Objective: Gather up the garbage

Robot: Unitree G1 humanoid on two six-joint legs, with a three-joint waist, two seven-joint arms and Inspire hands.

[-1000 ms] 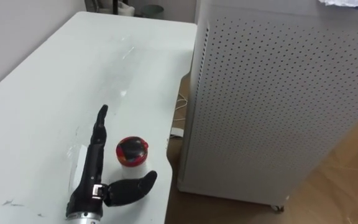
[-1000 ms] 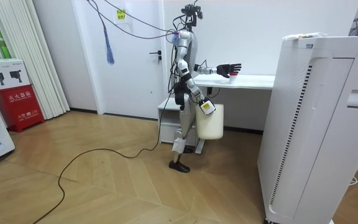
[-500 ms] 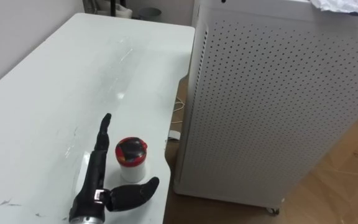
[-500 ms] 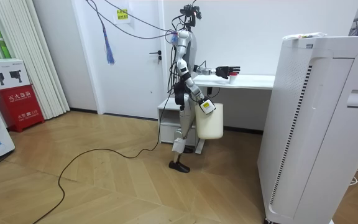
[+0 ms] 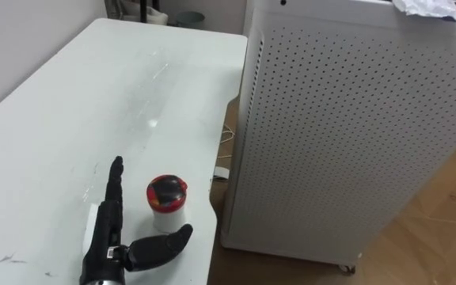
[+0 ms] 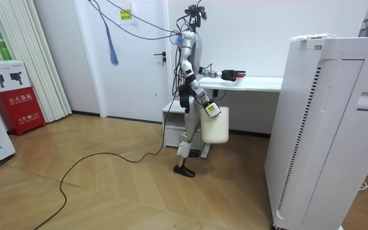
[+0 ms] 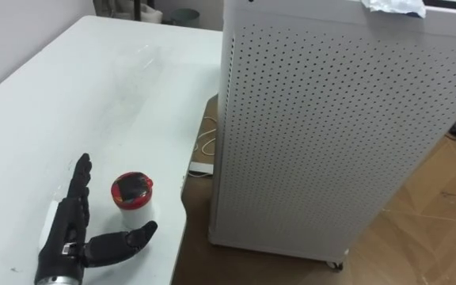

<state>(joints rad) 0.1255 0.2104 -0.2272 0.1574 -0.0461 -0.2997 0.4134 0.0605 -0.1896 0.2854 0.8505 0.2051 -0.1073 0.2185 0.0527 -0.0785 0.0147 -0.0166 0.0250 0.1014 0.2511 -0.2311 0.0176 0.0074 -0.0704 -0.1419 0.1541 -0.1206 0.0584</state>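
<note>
Left eye view, from the left: my left hand (image 5: 106, 236) lies low over the white tabletop (image 5: 62, 103), fingers (image 5: 115, 178) straight and pointing away from me, thumb (image 5: 161, 242) spread out to the right, holding nothing. Just right of those fingers stands the garbage, a small white cup with a red-and-black lid (image 5: 167, 203), upright, in the gap between fingers and thumb. I can't tell whether anything touches it. I judge the next move is to curl round it from the left. Further right are a tall white perforated metal cabinet (image 5: 355, 134) and crumpled white paper (image 5: 426, 7) on top. In the room view my right hand (image 6: 208, 107) hangs by a white bucket (image 6: 215, 128); I cannot tell its state.
</note>
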